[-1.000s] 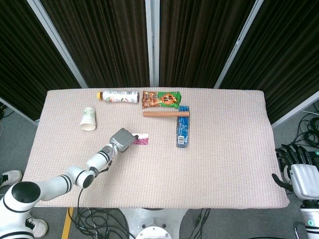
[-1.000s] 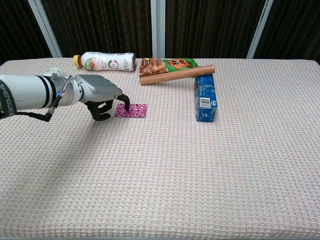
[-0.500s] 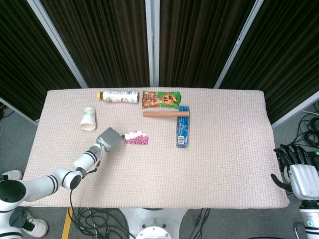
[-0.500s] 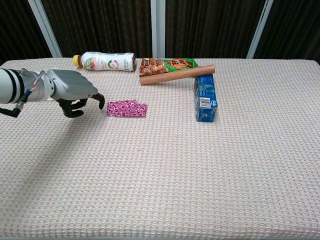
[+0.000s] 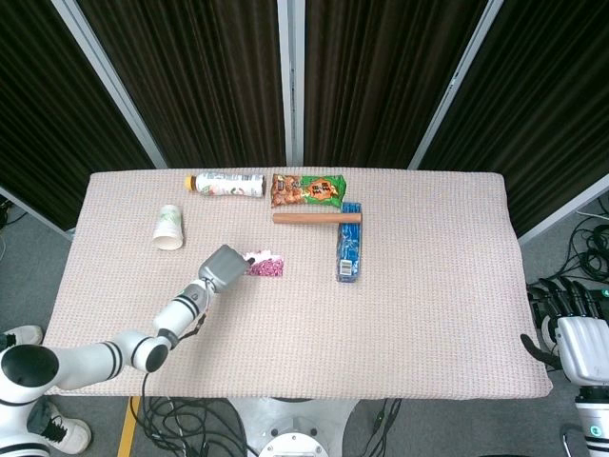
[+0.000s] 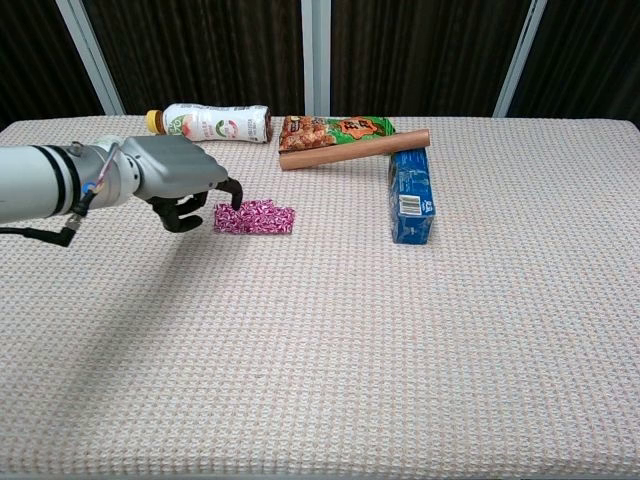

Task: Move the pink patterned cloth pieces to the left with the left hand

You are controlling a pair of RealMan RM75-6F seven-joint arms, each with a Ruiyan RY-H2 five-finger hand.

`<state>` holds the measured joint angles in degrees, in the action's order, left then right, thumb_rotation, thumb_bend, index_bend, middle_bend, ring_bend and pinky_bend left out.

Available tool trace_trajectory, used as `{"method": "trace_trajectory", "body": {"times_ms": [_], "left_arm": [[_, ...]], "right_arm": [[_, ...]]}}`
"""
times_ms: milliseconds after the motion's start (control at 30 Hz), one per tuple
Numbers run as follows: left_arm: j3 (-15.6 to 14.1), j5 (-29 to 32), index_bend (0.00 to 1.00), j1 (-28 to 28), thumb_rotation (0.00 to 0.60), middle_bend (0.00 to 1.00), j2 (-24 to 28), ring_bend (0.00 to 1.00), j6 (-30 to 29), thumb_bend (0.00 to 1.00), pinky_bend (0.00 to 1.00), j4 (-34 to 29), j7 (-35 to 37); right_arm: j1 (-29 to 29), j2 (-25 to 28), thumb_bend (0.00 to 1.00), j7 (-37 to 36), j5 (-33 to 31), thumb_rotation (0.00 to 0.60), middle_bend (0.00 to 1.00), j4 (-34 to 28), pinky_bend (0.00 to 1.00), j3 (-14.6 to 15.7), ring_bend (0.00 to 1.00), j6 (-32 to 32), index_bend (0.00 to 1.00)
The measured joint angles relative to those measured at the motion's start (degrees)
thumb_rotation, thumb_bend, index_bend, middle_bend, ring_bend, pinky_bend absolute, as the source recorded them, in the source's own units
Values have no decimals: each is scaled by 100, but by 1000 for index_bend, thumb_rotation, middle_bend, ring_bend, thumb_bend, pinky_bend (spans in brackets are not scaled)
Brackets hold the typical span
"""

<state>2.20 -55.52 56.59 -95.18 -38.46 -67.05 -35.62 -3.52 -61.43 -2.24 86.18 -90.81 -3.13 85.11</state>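
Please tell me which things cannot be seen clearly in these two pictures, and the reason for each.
- Left hand: whether a fingertip touches the pink cloth; head view, the hand covers the cloth's left end; chest view, too close to tell.
- Paper cup: behind the left arm in the chest view.
- Right hand: cut by the head view's edge, absent from the chest view.
- Print on the bottle, snack bag and blue box: too small.

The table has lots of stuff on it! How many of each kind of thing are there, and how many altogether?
Bottles: 1
Paper cups: 1
Snack bags: 1
Wooden sticks: 1
Blue boxes: 1
Pink patterned cloths: 1
Total: 6 things
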Motion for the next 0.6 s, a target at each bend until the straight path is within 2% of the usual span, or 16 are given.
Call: {"method": "trace_trajectory", "body": {"times_ms": [267, 600], "left_arm": [[197, 265, 298, 262, 600, 892, -577, 838, 73, 531, 908, 592, -92], [67, 738, 298, 407, 600, 891, -626, 838, 341, 531, 908, 722, -433]], "right_arm": [[25, 18, 138, -7, -105, 597, 133, 29, 0, -15, 0, -41, 212], [21, 3, 138, -40, -131, 599, 134, 84, 0, -25, 1, -80, 211]]}}
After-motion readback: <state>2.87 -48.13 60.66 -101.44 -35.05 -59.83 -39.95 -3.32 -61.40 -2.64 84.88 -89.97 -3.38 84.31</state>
